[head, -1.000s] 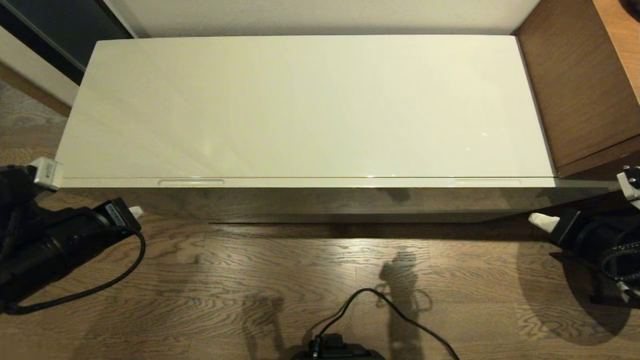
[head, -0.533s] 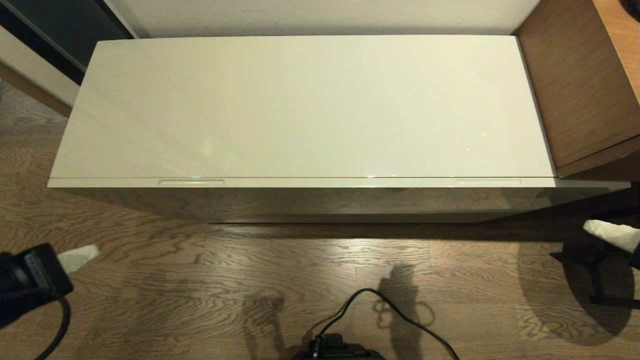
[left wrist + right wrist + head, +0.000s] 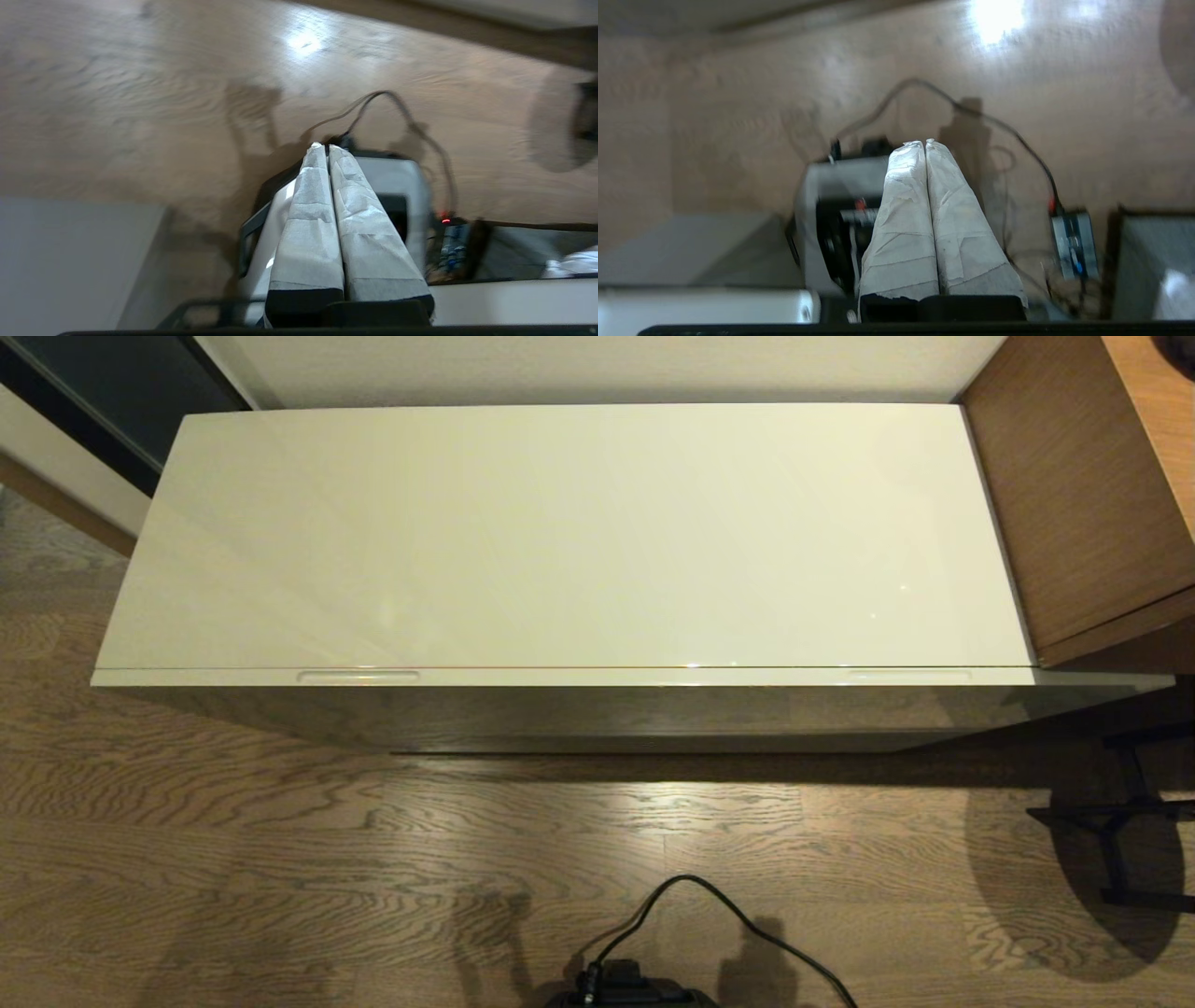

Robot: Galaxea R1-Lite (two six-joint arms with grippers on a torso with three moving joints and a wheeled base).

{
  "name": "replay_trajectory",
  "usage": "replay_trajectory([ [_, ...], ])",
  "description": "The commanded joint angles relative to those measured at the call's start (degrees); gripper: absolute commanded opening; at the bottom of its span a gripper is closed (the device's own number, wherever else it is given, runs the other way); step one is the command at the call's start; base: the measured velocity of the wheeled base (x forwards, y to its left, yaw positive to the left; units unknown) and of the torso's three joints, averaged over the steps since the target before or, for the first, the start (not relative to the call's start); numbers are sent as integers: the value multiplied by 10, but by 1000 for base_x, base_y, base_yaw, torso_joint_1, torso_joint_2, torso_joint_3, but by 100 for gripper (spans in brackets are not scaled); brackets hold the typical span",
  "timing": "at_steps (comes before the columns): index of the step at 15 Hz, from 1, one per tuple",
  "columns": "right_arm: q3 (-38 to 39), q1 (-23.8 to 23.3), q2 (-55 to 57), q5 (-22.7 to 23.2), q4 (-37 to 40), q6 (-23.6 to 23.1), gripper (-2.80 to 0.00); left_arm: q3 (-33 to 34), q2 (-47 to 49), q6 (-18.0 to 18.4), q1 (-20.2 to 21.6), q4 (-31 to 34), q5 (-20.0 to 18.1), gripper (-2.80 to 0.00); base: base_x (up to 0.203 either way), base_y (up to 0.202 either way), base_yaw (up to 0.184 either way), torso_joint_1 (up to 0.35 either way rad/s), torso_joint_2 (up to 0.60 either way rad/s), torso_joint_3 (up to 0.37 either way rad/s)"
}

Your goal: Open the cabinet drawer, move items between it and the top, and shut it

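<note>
The cabinet drawer (image 3: 597, 678) is pushed in flush; only a thin strip of its cream-white front shows, with two slot handles (image 3: 358, 676) on it. The glossy cream-white top (image 3: 579, 532) lies bare. No toilet paper roll is in view. Neither arm appears in the head view. My left gripper (image 3: 325, 147) is shut with nothing between its white-wrapped fingers (image 3: 308, 219), hanging over the wooden floor by the robot base. My right gripper (image 3: 924, 142) is likewise shut and empty, its fingers (image 3: 957, 224) pressed together above the floor.
Brown wooden furniture (image 3: 1083, 495) adjoins the cabinet on the right. A black cable (image 3: 709, 905) runs from the robot base (image 3: 630, 989) across the wooden floor (image 3: 280, 859). A black stand (image 3: 1120, 821) sits low at the right. A dark panel (image 3: 93, 392) stands at the back left.
Both arms have drawn back and up from the cabinet's front corners and left the head view. The drawer stays shut and the top stays bare.
</note>
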Motion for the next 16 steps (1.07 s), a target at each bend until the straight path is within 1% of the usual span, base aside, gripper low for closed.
replay_trajectory([
  [1, 19, -17, -78, 5, 47, -13, -280, 7, -37, 6, 1, 10, 18, -280, 0, 0, 0, 0, 0, 0],
  [3, 43, -66, -115, 21, 69, -53, -280, 13, -40, 11, 1, 14, 20, -280, 0, 0, 0, 0, 0, 0],
  [4, 50, -100, -129, 41, 81, -80, -280, 27, -41, 11, 1, 11, 20, -280, 0, 0, 0, 0, 0, 0],
  [5, 58, -113, -139, 55, 94, -104, -280, 35, -43, 11, 1, 8, 23, -280, 0, 0, 0, 0, 0, 0],
  [7, 91, -110, -158, 57, 88, -127, -280, 45, -59, 20, 0, 9, 24, -280, 0, 0, 0, 0, 0, 0],
  [9, 118, -101, -207, 55, 76, -177, -280, 71, -100, 70, 1, 13, 26, -280, 0, 0, 0, 0, 0, 0],
  [10, 127, -99, -232, 56, 74, -201, -280, 81, -112, 87, 1, 14, 35, -280, 0, 0, 0, 0, 0, 0],
  [11, 140, -97, -252, 55, 72, -237, -280, 87, -122, 95, 1, 13, 44, -280, 0, 0, 0, 0, 0, 0],
  [12, 144, -96, -256, 53, 63, -247, -280, 92, -142, 104, 2, 9, 53, -280, 0, 0, 0, 0, 0, 0],
  [13, 147, -96, -257, 49, 48, -244, -280, 99, -170, 114, 3, 5, 58, -280, 0, 0, 0, 0, 0, 0],
  [14, 153, -96, -258, 44, 15, -242, -280, 111, -211, 128, 3, -4, 61, -280, 0, 0, 0, 0, 0, 0],
  [16, 168, -96, -258, 40, -29, -239, -280, 138, -251, 168, 5, -47, 70, -280, 0, 0, 0, 0, 0, 0],
])
